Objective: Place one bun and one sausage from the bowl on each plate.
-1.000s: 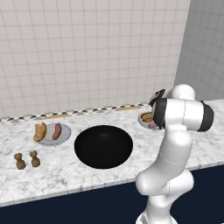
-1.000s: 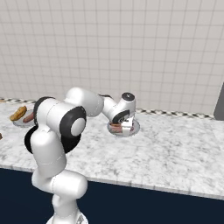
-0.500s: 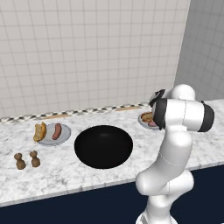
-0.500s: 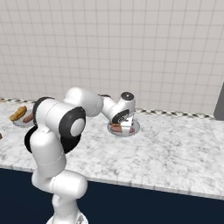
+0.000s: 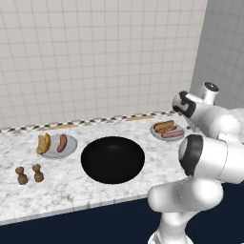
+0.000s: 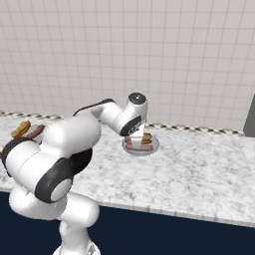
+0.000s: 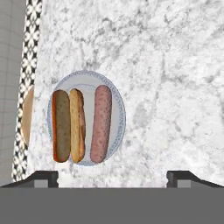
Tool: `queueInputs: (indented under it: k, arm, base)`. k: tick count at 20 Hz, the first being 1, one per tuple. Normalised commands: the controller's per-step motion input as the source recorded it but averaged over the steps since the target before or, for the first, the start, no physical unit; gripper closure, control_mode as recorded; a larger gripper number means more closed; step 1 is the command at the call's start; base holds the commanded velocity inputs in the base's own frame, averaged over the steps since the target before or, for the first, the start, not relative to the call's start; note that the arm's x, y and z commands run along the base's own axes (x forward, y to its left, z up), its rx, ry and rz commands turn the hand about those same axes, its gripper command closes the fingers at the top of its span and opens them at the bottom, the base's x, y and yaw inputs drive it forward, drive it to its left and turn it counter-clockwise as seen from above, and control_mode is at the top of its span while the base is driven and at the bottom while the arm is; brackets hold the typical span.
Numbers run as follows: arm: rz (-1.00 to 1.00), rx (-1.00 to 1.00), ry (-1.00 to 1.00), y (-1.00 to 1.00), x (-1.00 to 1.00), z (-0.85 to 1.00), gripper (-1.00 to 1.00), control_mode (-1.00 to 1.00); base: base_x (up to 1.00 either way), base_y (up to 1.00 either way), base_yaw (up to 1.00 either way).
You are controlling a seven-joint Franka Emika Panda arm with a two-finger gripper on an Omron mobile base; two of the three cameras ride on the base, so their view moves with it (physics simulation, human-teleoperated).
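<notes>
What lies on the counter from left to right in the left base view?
Two small brown shakers → left plate with bun and sausage → black bowl → right plate with bun and sausage → robot arm.

I see no words, no numbers, no labels, no signs anywhere. Nothing to read.
</notes>
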Motion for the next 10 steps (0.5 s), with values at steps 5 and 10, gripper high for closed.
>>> queueInputs:
  k: [5,10]
  arm:
    - [0.51,-0.09,0.17,0.7,-1.0,1.0,-1.0,-1.0]
    - [0.56,-0.16,0.15,0.56,-1.0,0.84,-1.0,-1.0]
  base:
    - [0.0,0.0,0.0]
    - [0.0,0.0,0.0]
